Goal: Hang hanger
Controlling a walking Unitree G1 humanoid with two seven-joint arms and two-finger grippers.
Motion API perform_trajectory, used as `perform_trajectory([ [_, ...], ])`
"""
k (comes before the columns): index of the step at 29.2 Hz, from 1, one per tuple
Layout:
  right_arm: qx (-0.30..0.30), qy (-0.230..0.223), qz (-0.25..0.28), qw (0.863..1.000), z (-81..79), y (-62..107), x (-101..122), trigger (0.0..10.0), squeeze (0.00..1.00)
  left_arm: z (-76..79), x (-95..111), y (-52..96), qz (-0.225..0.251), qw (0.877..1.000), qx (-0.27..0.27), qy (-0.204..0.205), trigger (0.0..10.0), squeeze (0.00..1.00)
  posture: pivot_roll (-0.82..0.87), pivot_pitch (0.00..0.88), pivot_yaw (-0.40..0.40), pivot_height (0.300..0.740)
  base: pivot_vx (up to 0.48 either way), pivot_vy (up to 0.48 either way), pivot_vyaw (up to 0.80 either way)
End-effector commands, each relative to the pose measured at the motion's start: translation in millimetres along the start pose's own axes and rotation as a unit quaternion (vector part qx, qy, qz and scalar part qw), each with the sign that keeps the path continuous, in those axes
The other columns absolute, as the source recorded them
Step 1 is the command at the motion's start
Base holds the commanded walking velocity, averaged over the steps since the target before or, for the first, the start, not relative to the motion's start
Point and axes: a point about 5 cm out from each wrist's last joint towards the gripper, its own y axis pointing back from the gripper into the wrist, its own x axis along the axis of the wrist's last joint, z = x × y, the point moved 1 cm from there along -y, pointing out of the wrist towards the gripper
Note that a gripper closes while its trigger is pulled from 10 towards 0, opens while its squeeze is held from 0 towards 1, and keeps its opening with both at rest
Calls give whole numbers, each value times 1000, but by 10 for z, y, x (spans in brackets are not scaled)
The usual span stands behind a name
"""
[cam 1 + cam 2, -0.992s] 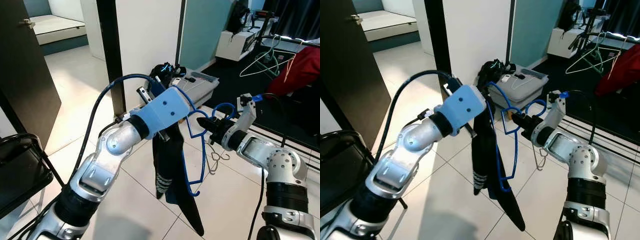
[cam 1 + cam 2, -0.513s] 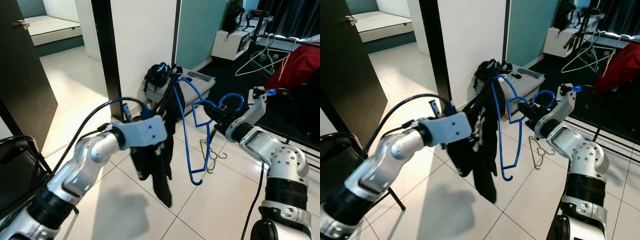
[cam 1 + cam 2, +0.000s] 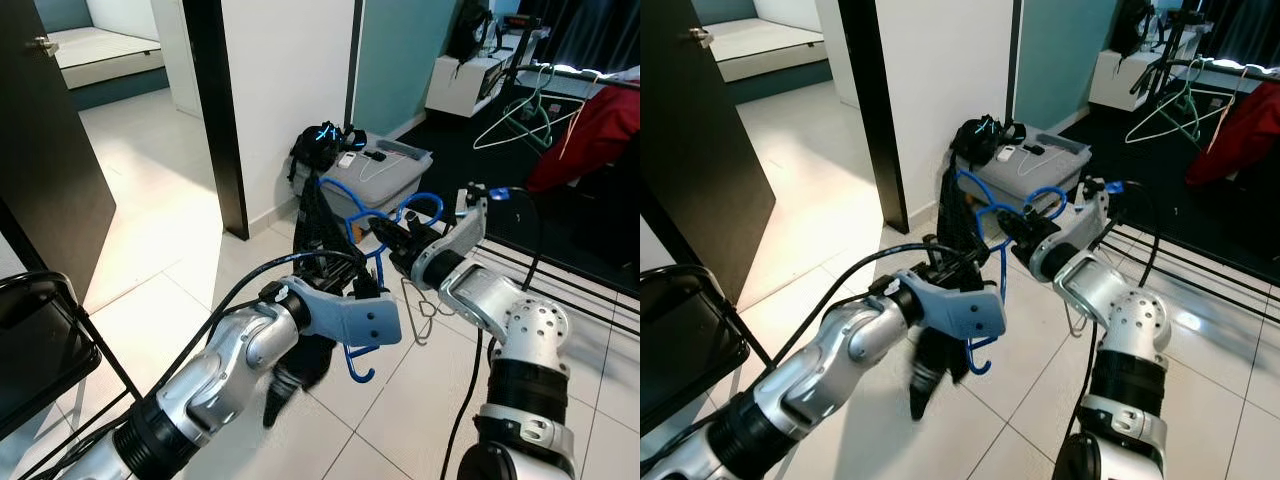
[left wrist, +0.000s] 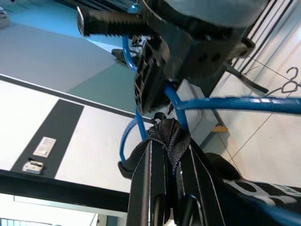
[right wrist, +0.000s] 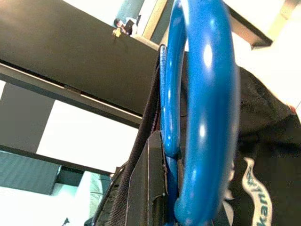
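A blue plastic hanger (image 3: 352, 262) with a black garment (image 3: 309, 228) draped over it hangs between my two arms, above the white tiled floor. My right gripper (image 3: 386, 241) is shut on the hanger just below its hook (image 3: 421, 205); the hook (image 5: 207, 94) looms close in the right wrist view. My left gripper (image 4: 170, 150) is shut on a fold of the black garment (image 4: 168, 134) where it lies over the blue hanger wire (image 4: 235, 104). The left arm's light-blue wrist housing (image 3: 352, 320) covers much of the hanger's lower part.
A grey storage box (image 3: 392, 172) with a black bag (image 3: 318, 146) on it stands against the white wall. A clothes rail with green hangers (image 3: 520, 112) and a red garment (image 3: 592, 135) is at the right. A wire hanger (image 3: 424, 312) lies on the floor. A black chair (image 3: 40, 345) is at the lower left.
My left arm has dropped and swung in towards the right gripper, bringing hanger and garment lower. The right gripper has moved left with the hook.
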Motion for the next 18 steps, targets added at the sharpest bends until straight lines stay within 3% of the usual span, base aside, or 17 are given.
perform_trajectory([
  [1, 6, -6, 1, 1000, -48, -12, -23, 10000, 0, -30, 258, -40, 65, 998, 10, -16, 10000, 0, -10, 0, -27, 740, 0, 0, 0],
  [9, -14, -17, 12, 1000, -52, -50, -48, 10000, 0, 157, 314, -5, 85, 996, -29, -7, 10000, 0, -4, 0, -26, 740, 0, 0, 0],
  [13, 24, 33, 36, 999, -163, -18, 49, 10000, 0, 291, 278, 26, 69, 995, -65, 20, 10000, 0, -5, 0, -27, 740, 0, 0, 0],
  [14, 39, 55, 41, 997, -211, -2, 73, 10000, 0, 321, 264, 34, 65, 995, -74, 24, 10000, 306, -5, 0, -26, 740, 0, 0, 0],
  [15, 54, 65, 46, 995, -255, 14, 90, 10000, 0, 342, 252, 40, 61, 995, -79, 28, 10000, 725, -4, 0, -27, 740, 0, 0, 0],
  [16, 75, 83, 54, 992, -314, 36, 118, 10000, 0, 367, 236, 48, 58, 994, -87, 31, 10000, 780, -4, 0, -27, 740, 0, 0, 0],
  [18, 89, 94, 59, 990, -353, 51, 135, 10000, 0, 382, 227, 53, 57, 994, -91, 32, 10000, 780, -4, 0, -27, 740, 0, 0, 0],
])
